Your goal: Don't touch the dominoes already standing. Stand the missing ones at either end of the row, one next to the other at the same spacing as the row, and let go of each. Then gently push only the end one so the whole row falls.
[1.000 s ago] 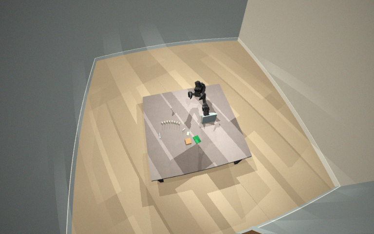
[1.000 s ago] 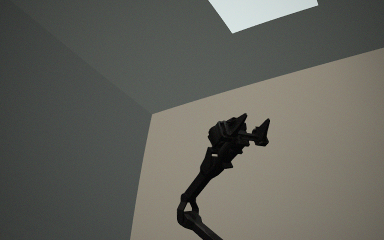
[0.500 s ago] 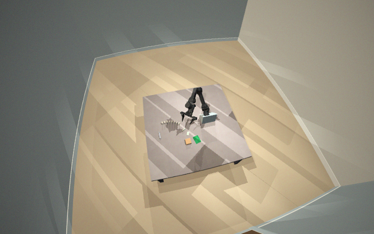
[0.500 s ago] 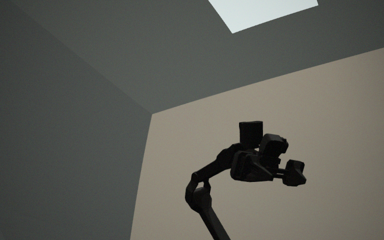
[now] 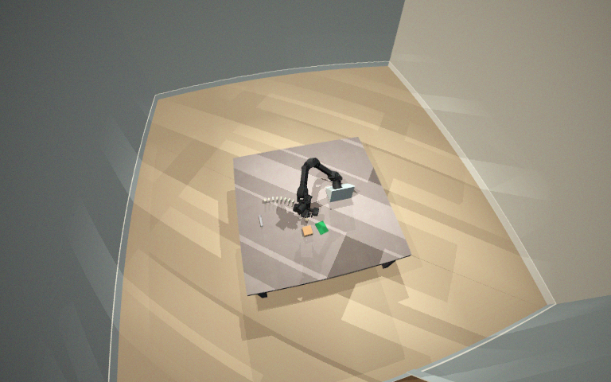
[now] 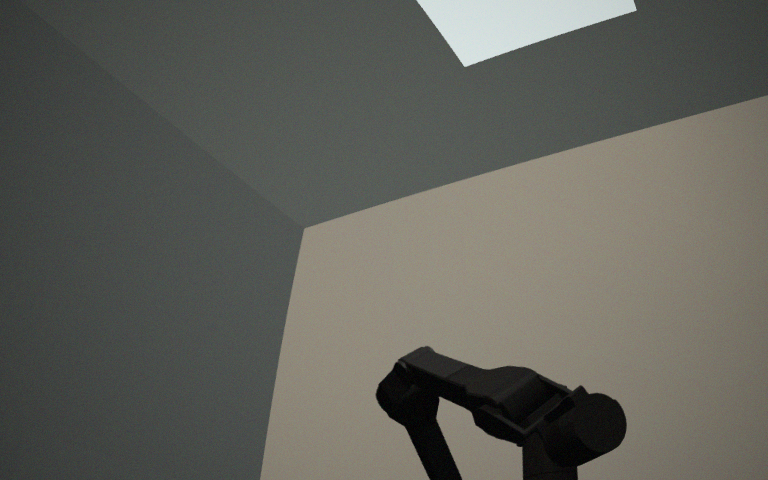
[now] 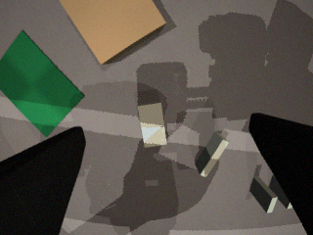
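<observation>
A row of several cream dominoes (image 5: 281,199) stands in a slight curve left of the arm in the top view; its near end (image 7: 264,195) shows at the lower right of the wrist view, partly behind the right finger. One loose domino (image 7: 153,119) appears to lie flat near the middle of the wrist view. A second loose domino (image 7: 211,154) lies slanted between it and the row. My gripper (image 7: 168,128) is open and empty, pointing down above the loose dominoes, one finger on each side of them. In the top view the arm hides most of them.
An orange block (image 5: 307,231) (image 7: 114,26) and a green flat piece (image 5: 321,227) (image 7: 41,83) lie beside the loose dominoes. A thin pale bar (image 5: 260,220) lies below the row's left end. A pale box (image 5: 340,193) stands at the arm's base. The exterior view shows only arm links.
</observation>
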Robot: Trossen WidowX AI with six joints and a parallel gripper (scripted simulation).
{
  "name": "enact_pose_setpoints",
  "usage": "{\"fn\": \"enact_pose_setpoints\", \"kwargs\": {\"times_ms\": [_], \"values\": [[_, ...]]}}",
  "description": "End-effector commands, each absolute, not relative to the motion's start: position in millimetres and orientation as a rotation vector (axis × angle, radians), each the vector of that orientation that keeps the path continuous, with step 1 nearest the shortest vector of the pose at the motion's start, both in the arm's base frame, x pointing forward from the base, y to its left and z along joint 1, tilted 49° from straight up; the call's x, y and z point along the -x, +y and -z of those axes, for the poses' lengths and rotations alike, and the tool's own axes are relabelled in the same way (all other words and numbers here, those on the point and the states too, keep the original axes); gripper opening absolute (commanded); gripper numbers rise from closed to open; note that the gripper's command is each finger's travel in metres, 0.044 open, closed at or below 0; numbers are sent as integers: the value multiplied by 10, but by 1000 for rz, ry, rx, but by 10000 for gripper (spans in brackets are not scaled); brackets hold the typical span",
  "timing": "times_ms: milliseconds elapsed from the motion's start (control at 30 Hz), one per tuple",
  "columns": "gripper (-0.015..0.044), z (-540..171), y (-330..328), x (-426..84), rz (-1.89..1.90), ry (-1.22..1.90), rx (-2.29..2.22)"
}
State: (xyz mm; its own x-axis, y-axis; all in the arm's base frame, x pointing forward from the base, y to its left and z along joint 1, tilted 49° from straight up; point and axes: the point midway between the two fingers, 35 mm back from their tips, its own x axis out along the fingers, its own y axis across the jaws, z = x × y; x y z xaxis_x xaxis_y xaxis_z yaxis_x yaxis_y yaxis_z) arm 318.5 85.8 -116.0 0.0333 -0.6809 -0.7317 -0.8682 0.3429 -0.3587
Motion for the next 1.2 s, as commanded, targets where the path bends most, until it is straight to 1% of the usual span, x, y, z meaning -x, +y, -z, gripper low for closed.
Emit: {"fn": "enact_pose_setpoints", "kwargs": {"times_ms": [0,200,433,1100,1167], "values": [[440,1341,575,-3051,-259,1832,1464],[440,1353,562,-3051,-259,1832,1464],[440,1757,90,-3017,-256,1833,1466],[440,1846,-55,-3002,-255,1835,1468],[388,1846,-55,-3002,-255,1835,1468]]}}
